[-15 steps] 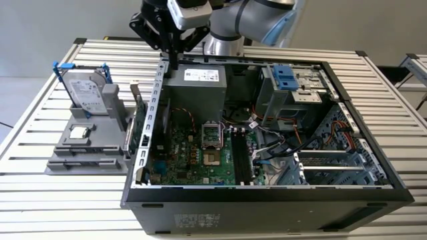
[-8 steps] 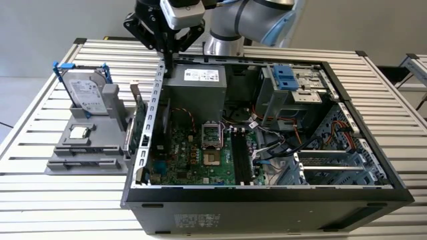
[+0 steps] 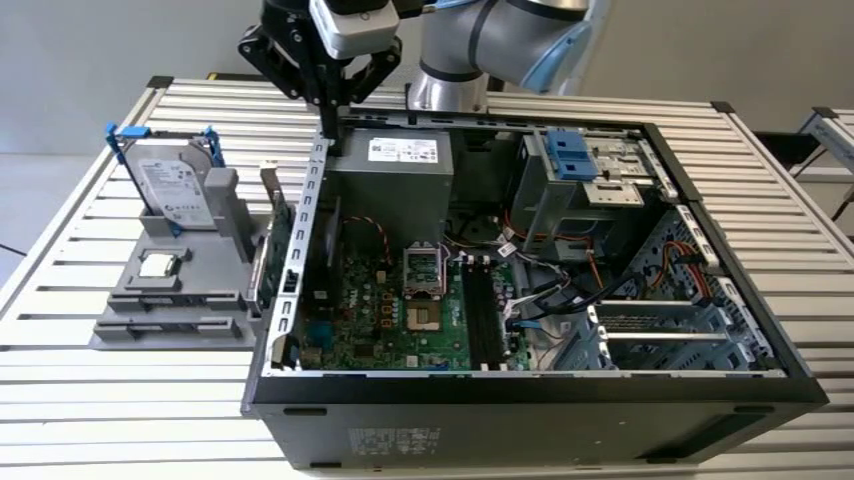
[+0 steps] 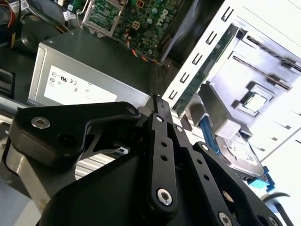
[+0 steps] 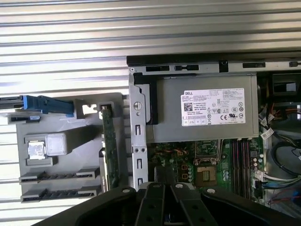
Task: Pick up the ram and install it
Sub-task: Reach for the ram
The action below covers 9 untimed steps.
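Ram [image 3: 282,260], the long green circuit-board stick, stood in the grey plastic holder [image 3: 160,325] by the worktop's [image 3: 747,150] edge at the exterior view's left; our black claw [image 3: 328,125] hovered closed, empty; we judged nothing done.

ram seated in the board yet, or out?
Out. The ram stands on edge in the gray holder outside the case wall, not in the motherboard slots.

Case [image 3: 534,405]: on the bench [image 3: 120,400].
Holder [image 3: 167,325]: touching the case, on the exterior view's left.
Ram [image 3: 282,262]: on edge in the holder, beside the case wall.
Hard drive [image 3: 174,185]: upright in the holder, behind the processor [image 3: 160,265].
Pincer [image 3: 330,118]: above the case's far wall.
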Motion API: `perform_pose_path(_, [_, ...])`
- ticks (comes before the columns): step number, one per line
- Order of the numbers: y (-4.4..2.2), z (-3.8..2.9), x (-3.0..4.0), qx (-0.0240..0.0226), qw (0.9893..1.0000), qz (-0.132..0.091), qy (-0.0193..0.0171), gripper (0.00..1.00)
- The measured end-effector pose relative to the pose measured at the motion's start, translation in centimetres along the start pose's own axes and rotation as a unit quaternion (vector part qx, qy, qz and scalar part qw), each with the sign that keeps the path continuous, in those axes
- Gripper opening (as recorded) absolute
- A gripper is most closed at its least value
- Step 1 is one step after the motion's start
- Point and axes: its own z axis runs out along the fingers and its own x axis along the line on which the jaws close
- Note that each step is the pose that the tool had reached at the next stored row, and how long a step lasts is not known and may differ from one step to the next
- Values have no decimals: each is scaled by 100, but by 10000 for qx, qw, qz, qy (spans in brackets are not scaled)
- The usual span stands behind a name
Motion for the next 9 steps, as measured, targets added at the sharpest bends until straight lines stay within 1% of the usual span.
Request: perform_pose_path(9, [-4, -1, 49, 0, 10000, 0, 3, 0])
